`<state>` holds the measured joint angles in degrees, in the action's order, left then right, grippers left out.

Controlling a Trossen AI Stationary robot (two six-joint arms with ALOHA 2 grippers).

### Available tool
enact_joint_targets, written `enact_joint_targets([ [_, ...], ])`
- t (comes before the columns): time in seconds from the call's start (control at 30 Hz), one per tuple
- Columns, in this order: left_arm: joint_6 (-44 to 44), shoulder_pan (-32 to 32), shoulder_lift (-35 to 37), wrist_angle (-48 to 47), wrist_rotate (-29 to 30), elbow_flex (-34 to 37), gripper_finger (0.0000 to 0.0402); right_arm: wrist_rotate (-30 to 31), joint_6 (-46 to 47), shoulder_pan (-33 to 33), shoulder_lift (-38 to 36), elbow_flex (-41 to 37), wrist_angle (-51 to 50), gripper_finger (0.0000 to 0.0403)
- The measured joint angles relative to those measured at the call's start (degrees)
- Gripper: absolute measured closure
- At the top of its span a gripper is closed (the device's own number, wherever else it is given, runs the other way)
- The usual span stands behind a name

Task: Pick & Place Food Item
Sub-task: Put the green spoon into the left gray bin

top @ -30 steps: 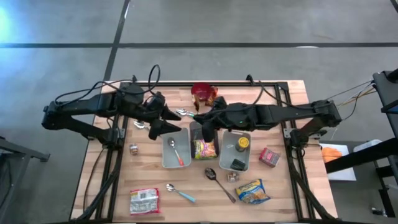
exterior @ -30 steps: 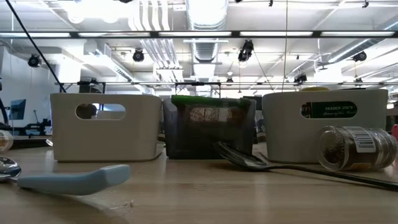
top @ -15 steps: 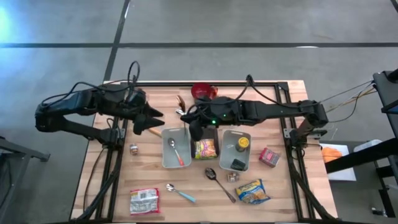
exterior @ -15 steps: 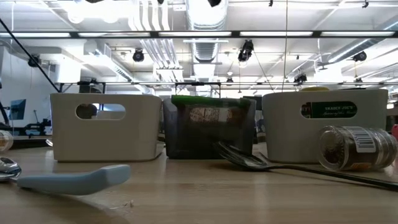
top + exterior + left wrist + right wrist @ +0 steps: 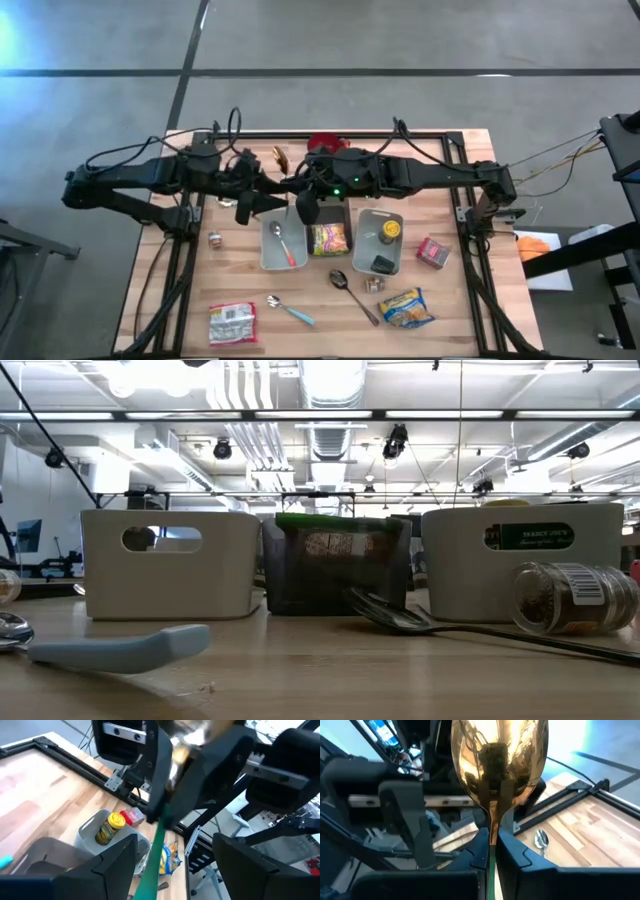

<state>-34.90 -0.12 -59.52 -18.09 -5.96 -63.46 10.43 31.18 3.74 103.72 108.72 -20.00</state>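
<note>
Between the right gripper's (image 5: 490, 851) closed fingers sits the green handle of a gold spoon (image 5: 498, 767), its shiny bowl standing up ahead of the fingertips. From overhead, that gripper (image 5: 306, 207) hangs above the far edge of the bins, and the gold spoon's bowl (image 5: 280, 156) shows just beyond it, toward the table's far side. Facing it, close by, is the left gripper (image 5: 262, 200), its fingers (image 5: 120, 857) spread apart on either side of the green handle with nothing clamped between them. Just below both grippers lies a white bin (image 5: 281, 238) holding a spoon, beside it a dark bin (image 5: 329, 238) with a colourful food packet, then another white bin (image 5: 378, 241) with a yellow-capped jar. Nearer the table's front edge, well away from the grippers, lie a blue-handled spoon (image 5: 290, 311), a dark spoon (image 5: 350, 292), a small jar (image 5: 568, 598) on its side, and two food packets (image 5: 232, 324) (image 5: 406, 307).
</note>
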Motion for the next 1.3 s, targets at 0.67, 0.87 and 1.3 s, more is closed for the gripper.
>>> enact_joint_targets([
  [0.67, -0.92, 0.0, -2.78, 0.71, -2.26, 0.2, 0.0385, -3.16, 0.36, -0.02, 0.0, 0.32, 0.11, 0.0392],
  [0.87, -2.03, 0.0, -2.82, 0.75, -2.8, 0.2, 0.0389, -3.2, -0.59, -0.02, -0.05, 0.33, -0.84, 0.0363],
  [1.3, -2.25, 0.02, -0.62, 1.09, -2.0, 0.2, 0.0398, -3.43, -1.81, 0.38, -0.93, 0.35, -1.28, 0.0243],
])
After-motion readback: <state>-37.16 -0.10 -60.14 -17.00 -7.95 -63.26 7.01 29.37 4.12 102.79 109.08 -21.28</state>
